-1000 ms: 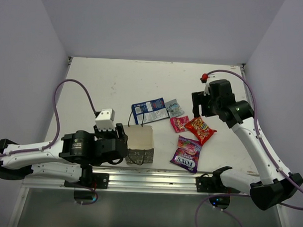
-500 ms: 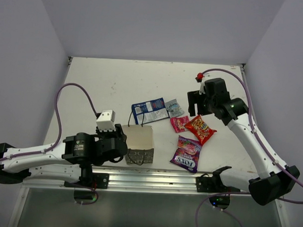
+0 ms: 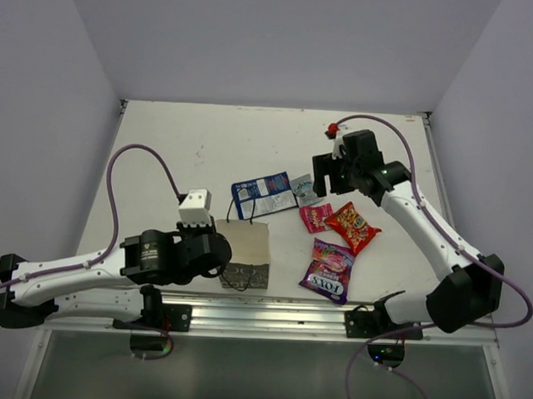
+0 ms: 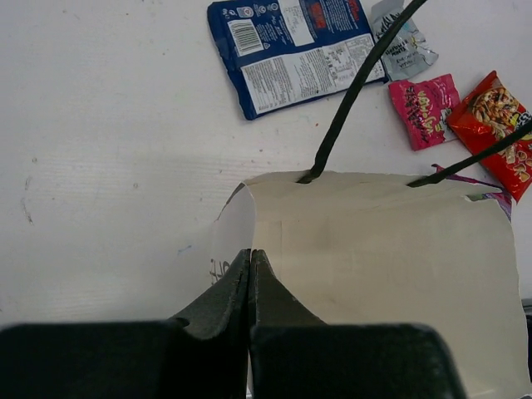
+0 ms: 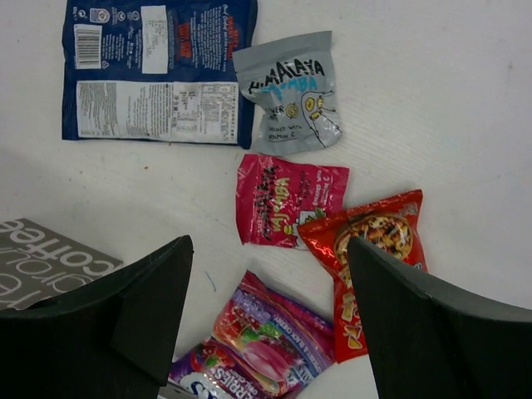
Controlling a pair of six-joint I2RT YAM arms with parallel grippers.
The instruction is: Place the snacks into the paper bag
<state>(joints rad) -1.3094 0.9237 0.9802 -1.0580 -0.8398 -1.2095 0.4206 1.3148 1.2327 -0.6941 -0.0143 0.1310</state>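
The paper bag (image 3: 247, 249) stands open near the front edge, beige inside (image 4: 374, 274), with black cord handles (image 4: 357, 91). My left gripper (image 3: 219, 253) is shut on the bag's left wall rim (image 4: 250, 253). Five snacks lie flat to the right of and behind the bag: a blue-and-white packet (image 3: 265, 192) (image 5: 158, 71), a silvery one (image 3: 306, 189) (image 5: 288, 91), a pink one (image 3: 315, 218) (image 5: 287, 199), a red one (image 3: 351, 227) (image 5: 374, 266) and the purple Fox's one (image 3: 328, 270) (image 5: 258, 341). My right gripper (image 3: 324, 180) (image 5: 268, 241) hovers open above them, holding nothing.
The rail (image 3: 271, 313) carrying both arm bases runs just in front of the bag. White walls enclose the table on the left, back and right. A purple cable (image 3: 137, 156) loops over the left half of the table.
The left gripper has closed on the bag's left wall and moved slightly right. The right arm has swung left and towards the back, now over the snacks.
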